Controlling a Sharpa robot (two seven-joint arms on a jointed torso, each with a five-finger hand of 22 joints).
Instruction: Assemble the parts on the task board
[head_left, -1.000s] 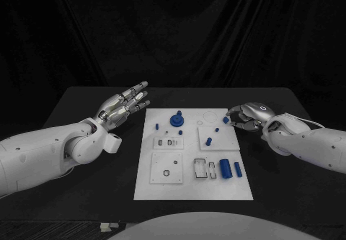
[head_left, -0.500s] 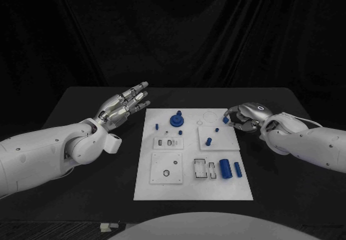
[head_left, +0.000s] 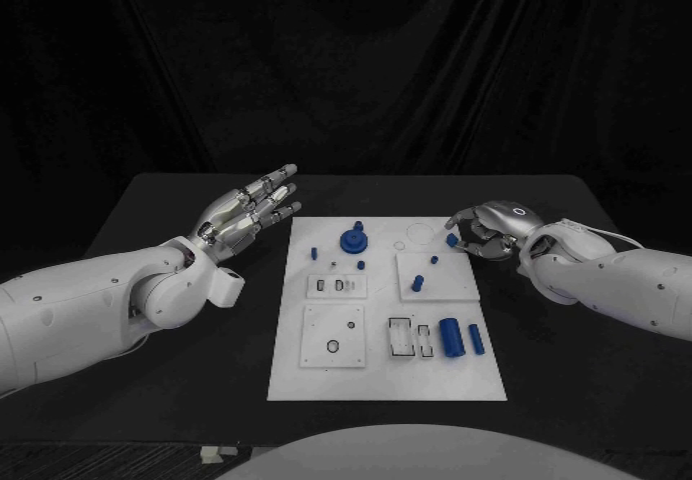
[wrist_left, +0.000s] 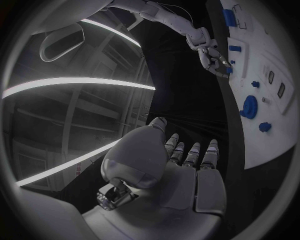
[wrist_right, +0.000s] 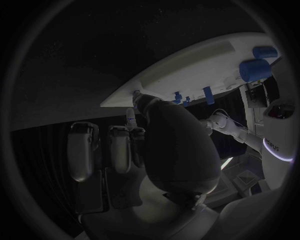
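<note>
The right hand is beside a small blue part at the task board's far right corner; the left hand beside the board hovers with fingers spread, holding nothing.

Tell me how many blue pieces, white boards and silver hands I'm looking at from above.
Blue pieces: 9 that I can make out, one of them at the right hand's fingertips
White board: 1
Silver hands: 2, the left hand and the right hand
Total: 12
</note>
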